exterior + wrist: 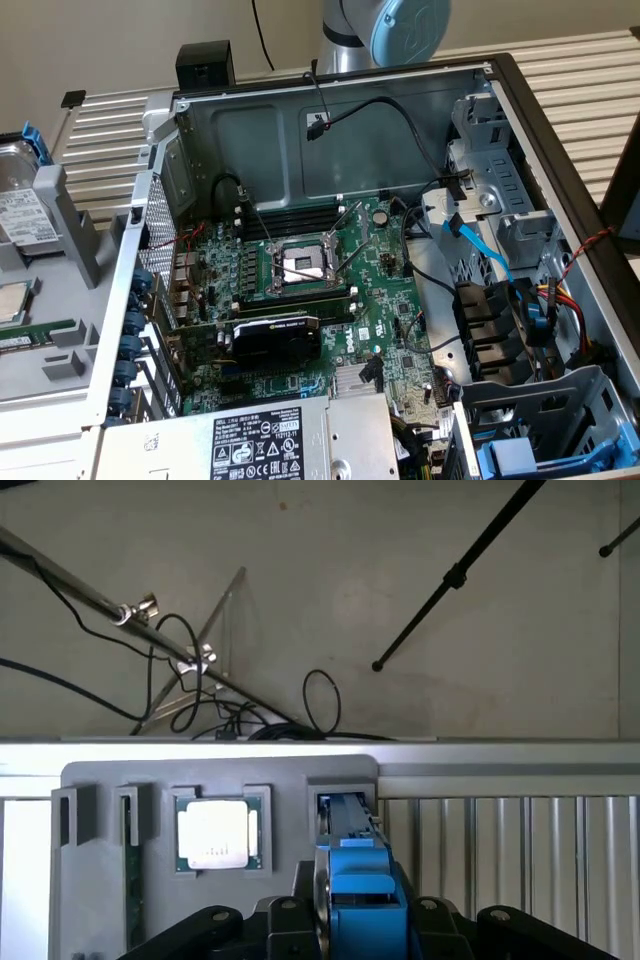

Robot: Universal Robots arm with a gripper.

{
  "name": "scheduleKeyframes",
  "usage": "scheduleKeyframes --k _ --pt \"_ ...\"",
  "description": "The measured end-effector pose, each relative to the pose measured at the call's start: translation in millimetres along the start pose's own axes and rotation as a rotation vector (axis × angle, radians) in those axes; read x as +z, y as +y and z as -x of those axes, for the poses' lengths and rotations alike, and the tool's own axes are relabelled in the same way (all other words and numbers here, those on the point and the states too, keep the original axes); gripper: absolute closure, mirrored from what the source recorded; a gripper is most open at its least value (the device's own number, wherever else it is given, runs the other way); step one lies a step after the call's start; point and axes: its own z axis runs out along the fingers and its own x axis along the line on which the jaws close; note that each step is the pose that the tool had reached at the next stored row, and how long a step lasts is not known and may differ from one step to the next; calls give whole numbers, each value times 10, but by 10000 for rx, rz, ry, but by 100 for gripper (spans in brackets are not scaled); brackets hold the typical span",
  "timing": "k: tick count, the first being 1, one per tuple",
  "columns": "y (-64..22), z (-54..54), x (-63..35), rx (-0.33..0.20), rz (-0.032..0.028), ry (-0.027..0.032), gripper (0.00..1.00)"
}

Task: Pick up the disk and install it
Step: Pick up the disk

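My claw (362,925) is clamped on the blue carrier of the disk (352,865), which stands on edge in line with its slot in the grey holder (285,780) on the slatted worktop (500,860); risk: a skewed pull could jam the carrier against the slot walls, or the plastic could slip.

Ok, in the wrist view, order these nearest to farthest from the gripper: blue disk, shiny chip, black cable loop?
1. Blue disk, right up close.
2. Shiny chip, in the grey holder.
3. Black cable loop, beyond the holder.
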Motion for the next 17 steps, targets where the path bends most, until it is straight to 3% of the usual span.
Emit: scheduleKeyframes --k 17 --pt "18 13 -222 -2 -72 41 63"
